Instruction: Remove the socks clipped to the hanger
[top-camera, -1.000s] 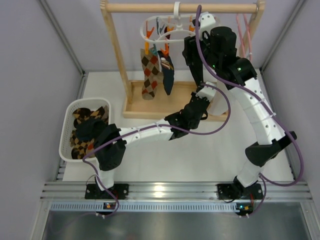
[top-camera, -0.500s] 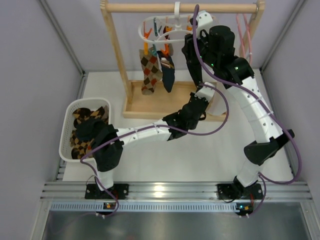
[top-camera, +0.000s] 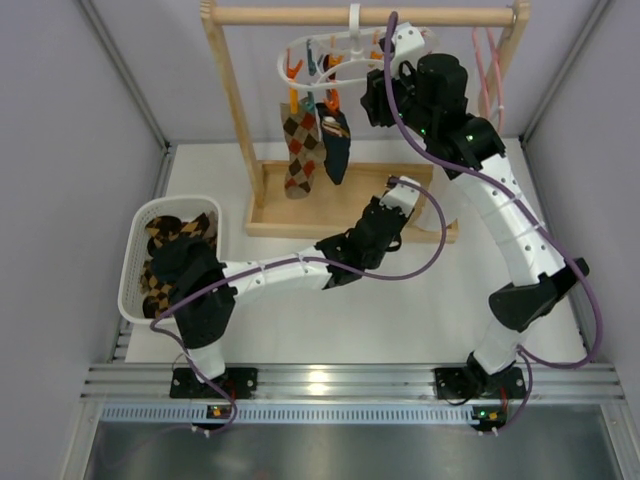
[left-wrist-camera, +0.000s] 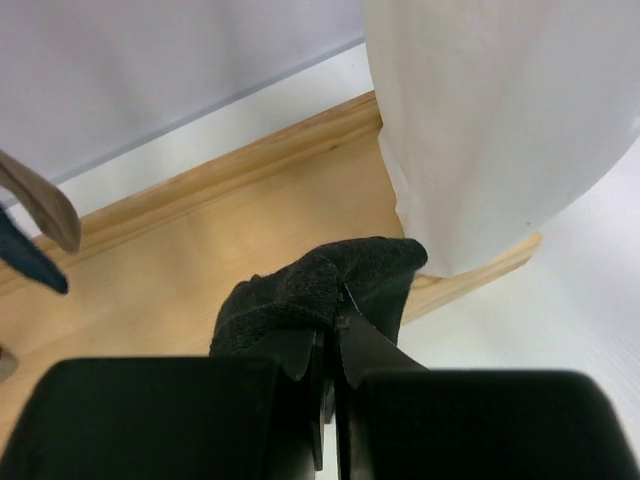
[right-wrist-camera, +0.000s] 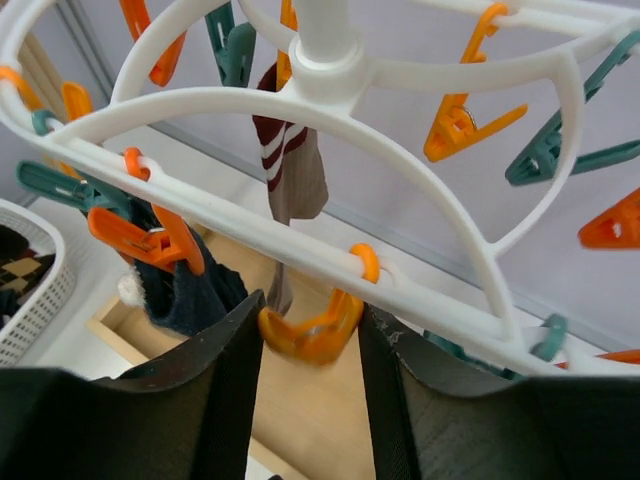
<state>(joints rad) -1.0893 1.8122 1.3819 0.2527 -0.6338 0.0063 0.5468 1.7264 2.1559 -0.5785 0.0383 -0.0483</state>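
Note:
The white ring hanger (top-camera: 335, 48) hangs from the wooden rail. An argyle sock (top-camera: 300, 148) and a navy sock (top-camera: 336, 146) hang from its clothespins. My right gripper (top-camera: 374, 100) is up at the ring. In the right wrist view its fingers (right-wrist-camera: 210, 380) press both sides of an empty orange clothespin (right-wrist-camera: 312, 335) under the ring (right-wrist-camera: 420, 280). The navy sock (right-wrist-camera: 190, 295) and a striped sock (right-wrist-camera: 297, 175) hang beyond. My left gripper (top-camera: 398, 196) is low over the rack base, shut on a black sock (left-wrist-camera: 310, 285).
A white translucent garment (left-wrist-camera: 500, 120) hangs right beside the left gripper, over the rack's wooden base (left-wrist-camera: 180, 240). A white basket (top-camera: 170, 255) with argyle socks stands at the left. Pink wire hangers (top-camera: 492, 60) hang at the rail's right end.
The hanger and its socks have swung slightly left. My left arm has drawn back a little toward the left. My right gripper has shifted slightly at the ring.

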